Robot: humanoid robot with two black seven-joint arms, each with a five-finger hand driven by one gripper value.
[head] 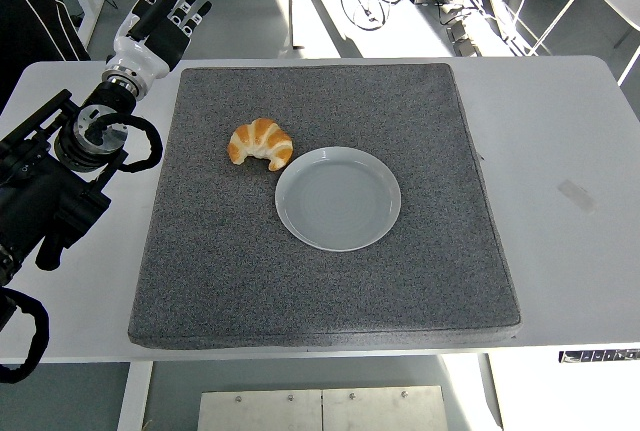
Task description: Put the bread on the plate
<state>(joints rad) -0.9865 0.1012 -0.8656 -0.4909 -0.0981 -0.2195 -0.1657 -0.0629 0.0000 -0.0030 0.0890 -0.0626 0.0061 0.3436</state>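
Your task is not yet begun: the bread (261, 143), a croissant, lies on the grey mat (330, 281) just beside the empty plate (338, 198). Your left hand (160, 16) hangs well apart, fingers extended, holding nothing. Your right arm is out of view.

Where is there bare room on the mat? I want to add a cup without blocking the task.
The grey mat is bare along its whole near strip below the plate, down its right side, and across the far right. It is crowded only left of centre, where the croissant nearly touches the plate's rim. The left hand hovers past the far-left corner.
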